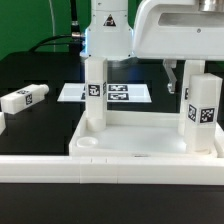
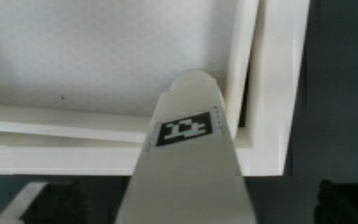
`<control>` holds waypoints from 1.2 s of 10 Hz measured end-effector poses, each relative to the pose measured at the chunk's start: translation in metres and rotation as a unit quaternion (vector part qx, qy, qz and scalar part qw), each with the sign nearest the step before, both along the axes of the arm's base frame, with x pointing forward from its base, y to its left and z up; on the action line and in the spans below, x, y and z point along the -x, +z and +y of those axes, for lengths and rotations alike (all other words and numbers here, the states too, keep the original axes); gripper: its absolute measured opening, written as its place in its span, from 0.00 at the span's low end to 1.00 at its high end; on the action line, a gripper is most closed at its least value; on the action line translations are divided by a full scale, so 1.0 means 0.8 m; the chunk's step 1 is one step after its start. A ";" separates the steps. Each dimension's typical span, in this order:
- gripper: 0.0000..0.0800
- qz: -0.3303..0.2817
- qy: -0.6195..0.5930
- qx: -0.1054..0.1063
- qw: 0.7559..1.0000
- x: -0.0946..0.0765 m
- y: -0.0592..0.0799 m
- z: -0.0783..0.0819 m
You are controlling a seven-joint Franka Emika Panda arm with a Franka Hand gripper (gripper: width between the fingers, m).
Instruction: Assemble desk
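Desk top (image 1: 140,150) nearest us, upright leg (image 1: 203,108) in one corner, we see the arm (image 1: 180,30) pointing down beside it, gripper (image 1: 182,75) spread wide.

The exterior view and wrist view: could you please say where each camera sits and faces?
Exterior view: off the arm, low beside the table, facing across the desk top at its upright legs; arm and open claw show above.
Wrist view: on the wrist, looking down one tagged leg into the desk top; blurred fingertips show.
Shared: desk top, probably that leg.
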State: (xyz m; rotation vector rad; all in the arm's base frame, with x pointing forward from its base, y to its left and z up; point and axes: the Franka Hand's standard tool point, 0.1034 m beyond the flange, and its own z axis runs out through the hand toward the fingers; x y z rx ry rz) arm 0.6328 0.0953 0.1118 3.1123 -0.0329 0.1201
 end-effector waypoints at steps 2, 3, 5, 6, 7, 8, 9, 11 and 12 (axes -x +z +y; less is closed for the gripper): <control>0.81 0.002 0.080 0.013 0.997 0.000 0.000 -0.004; 0.81 0.003 0.101 0.016 0.995 -0.001 0.000 -0.006; 0.76 0.004 0.108 0.019 0.994 -0.001 0.000 -0.008; 0.52 0.004 0.108 0.019 0.994 -0.001 0.000 -0.008; 0.52 0.004 0.093 0.018 0.995 -0.001 -0.001 -0.008; 0.37 0.004 0.094 0.018 0.995 -0.001 -0.001 -0.009; 0.37 0.004 0.093 0.018 0.996 -0.001 -0.001 -0.009; 0.37 0.000 0.008 0.011 1.000 -0.001 -0.001 -0.009; 0.37 -0.001 -0.028 0.008 1.000 -0.001 -0.001 -0.009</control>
